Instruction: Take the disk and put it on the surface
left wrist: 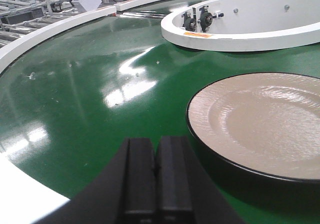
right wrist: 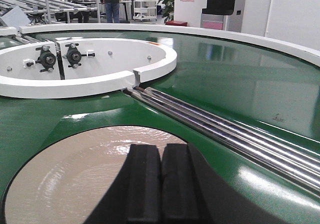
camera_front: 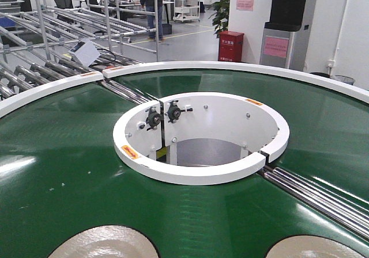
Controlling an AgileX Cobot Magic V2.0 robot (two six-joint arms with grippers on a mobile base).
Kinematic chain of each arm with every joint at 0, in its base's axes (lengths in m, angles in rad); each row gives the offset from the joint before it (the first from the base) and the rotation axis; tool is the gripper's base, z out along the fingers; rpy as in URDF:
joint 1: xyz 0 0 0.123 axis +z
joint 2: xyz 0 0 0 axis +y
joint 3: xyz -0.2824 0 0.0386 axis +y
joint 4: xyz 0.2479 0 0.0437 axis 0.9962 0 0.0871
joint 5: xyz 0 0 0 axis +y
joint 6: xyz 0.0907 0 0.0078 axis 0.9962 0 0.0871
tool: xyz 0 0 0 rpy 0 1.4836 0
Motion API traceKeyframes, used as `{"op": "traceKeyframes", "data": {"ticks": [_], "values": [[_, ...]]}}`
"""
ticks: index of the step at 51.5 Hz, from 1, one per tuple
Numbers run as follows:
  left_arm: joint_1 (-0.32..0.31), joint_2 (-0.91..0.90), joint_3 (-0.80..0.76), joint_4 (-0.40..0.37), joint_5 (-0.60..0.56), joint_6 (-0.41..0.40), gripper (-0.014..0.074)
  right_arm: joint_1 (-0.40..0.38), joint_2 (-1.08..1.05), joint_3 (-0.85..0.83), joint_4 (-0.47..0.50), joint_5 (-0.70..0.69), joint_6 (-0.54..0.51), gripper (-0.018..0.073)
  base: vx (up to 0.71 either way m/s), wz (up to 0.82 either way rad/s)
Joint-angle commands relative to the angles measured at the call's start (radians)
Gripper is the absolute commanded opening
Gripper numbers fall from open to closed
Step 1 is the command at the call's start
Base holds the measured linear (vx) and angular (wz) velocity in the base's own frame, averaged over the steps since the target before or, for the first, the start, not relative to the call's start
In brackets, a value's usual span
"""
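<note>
**Left disk** (left wrist: 260,121): round, with a beige face that has a ringed texture and a black rim. It lies flat on the green belt (camera_front: 63,171), at the near edge of the front view.

**Left gripper** (left wrist: 155,149): sits low over the belt, just beside the left disk, on that disk's left. Its jaws are pressed together with nothing between them.

**Right disk** (right wrist: 75,179): same pattern, flat on the same belt at the near edge, well apart from the left disk.

**Right gripper** (right wrist: 161,151): stands over the near part of the right disk. Its jaws are pressed together and empty. Its tips are clear above the disk's face.

**Belt:** glossy and ring-shaped, showing reflections of the lights.

**White inner ring** (camera_front: 196,174): a split collar round the central opening. Two black bearing blocks (camera_front: 164,115) sit on its inner wall, and it carries orange labels.

**Steel rollers** (camera_front: 323,197): run outward from the ring's gap, passing to the right of the right disk.

**White outer rim** (camera_front: 242,68): borders the far side of the belt.

**Background:**
- roller racks (camera_front: 57,50)
- red cabinet (camera_front: 230,46)
- tall grey-and-black machine (camera_front: 286,10)
- standing person (camera_front: 153,7)
</note>
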Motion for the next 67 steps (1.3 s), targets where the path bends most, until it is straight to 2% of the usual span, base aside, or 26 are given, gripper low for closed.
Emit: {"op": "traceKeyframes", "data": {"ticks": [1, 41, 48, 59, 64, 65, 66, 67], "values": [[0.002, -0.017, 0.011, -0.011, -0.077, -0.003, -0.0005, -0.008, -0.012, 0.018, -0.01, -0.083, 0.001, -0.0009, 0.0, 0.0], [0.002, -0.017, 0.011, -0.011, -0.093, -0.003, -0.0005, -0.008, -0.012, 0.018, -0.01, -0.105, 0.001, -0.0009, 0.0, 0.0], [0.002, -0.017, 0.009, -0.011, -0.154, -0.003, -0.0005, -0.008, -0.012, 0.018, -0.01, -0.185, 0.001, -0.0009, 0.0, 0.0], [0.002, -0.017, 0.0, -0.016, -0.464, -0.013, -0.0005, -0.008, -0.012, 0.012, 0.003, -0.412, 0.005, -0.0009, 0.0, 0.0], [0.002, -0.017, -0.012, -0.09, -0.588, -0.095, -0.0005, -0.008, -0.012, -0.039, 0.054, -0.374, 0.038, -0.0009, 0.0, 0.0], [0.002, -0.017, -0.019, -0.101, -0.59, -0.107, -0.0005, -0.008, -0.012, -0.051, 0.065, -0.363, 0.043, -0.0009, 0.0, 0.0], [0.002, 0.003, -0.186, -0.133, -0.498, -0.12, -0.0005, -0.008, 0.006, -0.224, 0.074, -0.24, 0.039, -0.0009, 0.0, 0.0], [0.002, 0.013, -0.209, -0.133, -0.486, -0.109, -0.0005, -0.008, 0.018, -0.259, 0.072, -0.22, 0.038, -0.0009, 0.0, 0.0]]}}
